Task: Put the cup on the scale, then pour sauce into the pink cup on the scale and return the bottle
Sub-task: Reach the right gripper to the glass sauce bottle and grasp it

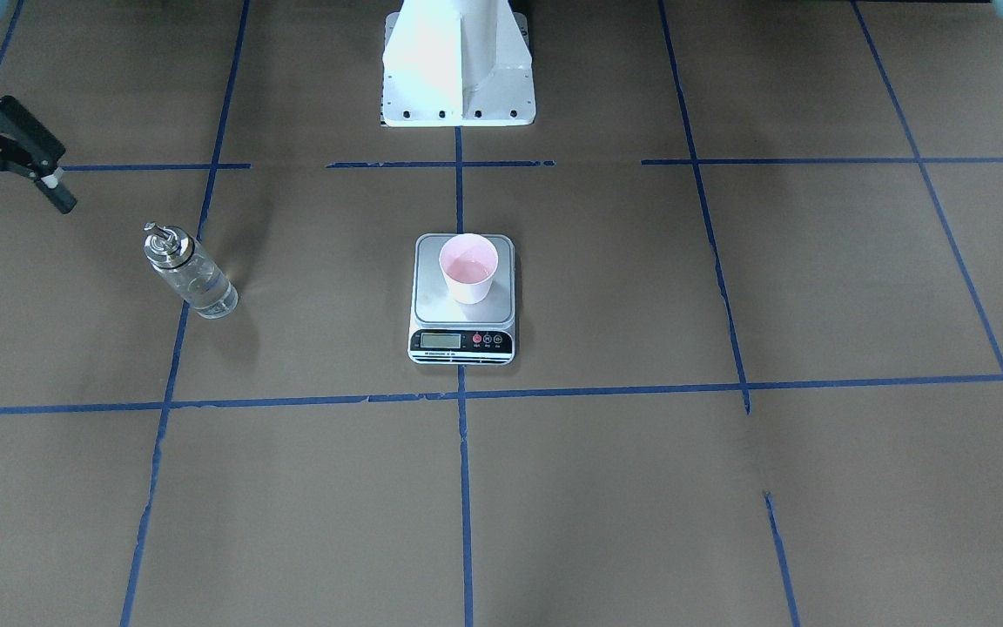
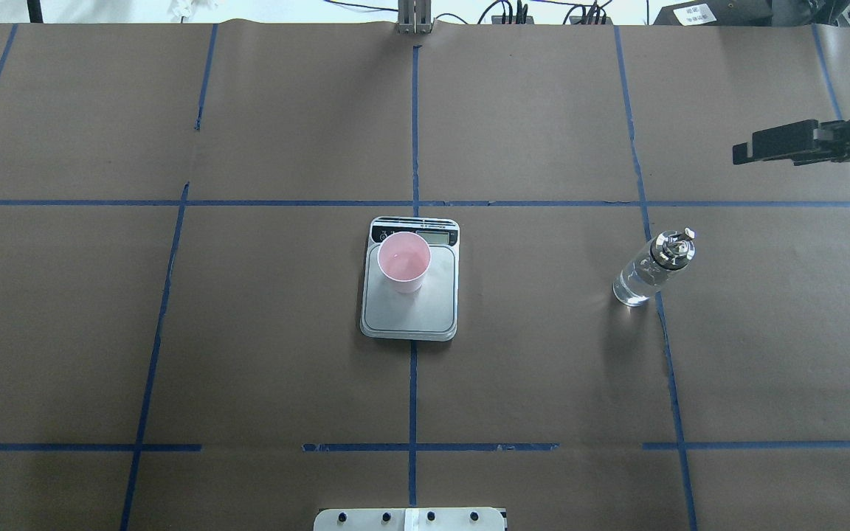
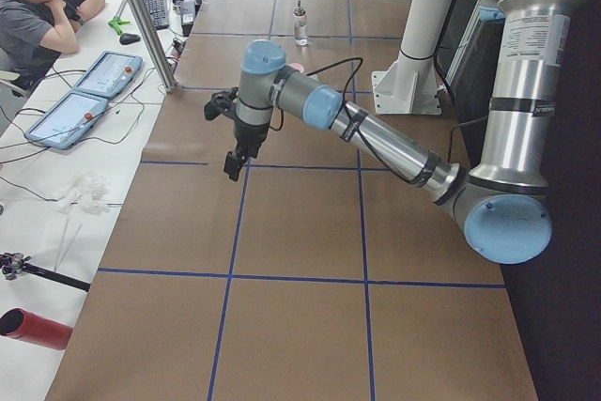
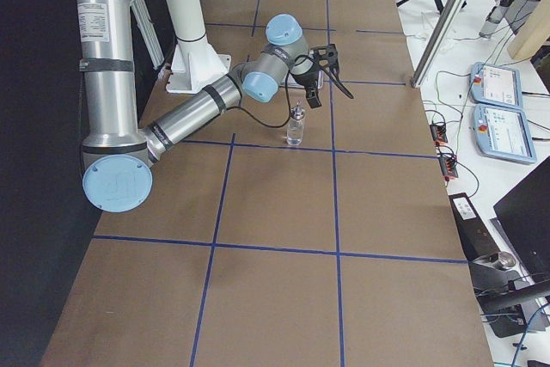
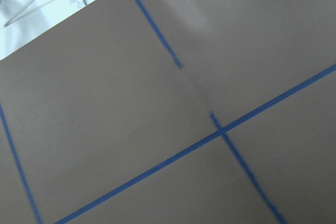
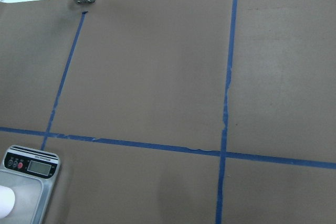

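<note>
On your overhead view the cup [image 2: 403, 262] is sitting upright on the scale [image 2: 410, 313], toward the 11 o'clock part of the platform and close to the black display strip [image 2: 415, 234], with bare silver showing toward 6 o'clock. You can see nothing lying in the cup. The scale is resting at the middle of the worktop [image 2: 285, 332], straddling a blue tape line [image 2: 413, 391]. At 3 o'clock from the scale, well apart from it, the bottle [image 2: 646, 269] is standing upright with its metal cap on, just beside another tape line, and the clear sauce [image 2: 631, 289] is showing through the glass. The right claw [image 2: 741, 153] is hanging at about 1 o'clock from the bottle, apart from it and gripping nothing. From the front-facing camera you are seeing its two fingers [image 1: 56, 190] spread wide. The left claw [image 3: 232, 164] is pointing down above the worktop far out toward 9 o'clock from the scale. Only a sliver of it is showing at the front view's 3 o'clock edge, but it is spread. Its wrist camera is taking in brown paper, tape and a corner of the white side table. A person [image 3: 42, 7] is sitting at the side table.
</note>
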Tool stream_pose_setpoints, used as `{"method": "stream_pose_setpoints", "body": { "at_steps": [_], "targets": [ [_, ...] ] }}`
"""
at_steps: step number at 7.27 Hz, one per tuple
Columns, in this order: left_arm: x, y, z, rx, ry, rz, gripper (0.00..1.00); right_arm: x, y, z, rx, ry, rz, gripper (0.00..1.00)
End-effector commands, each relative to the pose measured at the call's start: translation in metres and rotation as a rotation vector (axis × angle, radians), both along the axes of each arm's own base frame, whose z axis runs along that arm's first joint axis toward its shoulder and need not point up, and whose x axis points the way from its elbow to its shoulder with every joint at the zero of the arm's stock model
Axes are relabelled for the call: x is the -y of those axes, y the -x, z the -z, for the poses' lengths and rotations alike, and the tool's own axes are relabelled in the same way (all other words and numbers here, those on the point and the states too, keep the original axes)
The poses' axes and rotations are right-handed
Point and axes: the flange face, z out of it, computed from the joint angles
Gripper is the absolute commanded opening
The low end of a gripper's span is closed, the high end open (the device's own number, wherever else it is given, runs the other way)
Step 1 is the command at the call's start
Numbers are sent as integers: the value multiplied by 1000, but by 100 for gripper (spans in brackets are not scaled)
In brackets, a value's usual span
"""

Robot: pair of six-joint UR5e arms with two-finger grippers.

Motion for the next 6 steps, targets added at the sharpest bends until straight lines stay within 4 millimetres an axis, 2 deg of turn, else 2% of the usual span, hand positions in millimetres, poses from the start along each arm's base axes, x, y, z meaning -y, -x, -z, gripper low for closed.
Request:
{"method": "stream_pose_setpoints", "body": {
  "at_steps": [1,2,4,5,6],
  "targets": [
    [-40,96,-88,10,37,7,100,-40,48,25,21,12,-28,100],
    [-70,99,-111,15,52,-28,100,-77,79,19,-35,-20,-64,100],
    [-95,95,-132,3,103,-25,100,-129,139,12,-68,-34,-130,100],
    [-110,91,-139,-28,123,-24,100,-167,174,5,-96,-99,-188,100],
    [-114,88,-139,-62,123,-28,100,-198,200,1,-91,-126,-233,100]
  ]
}}
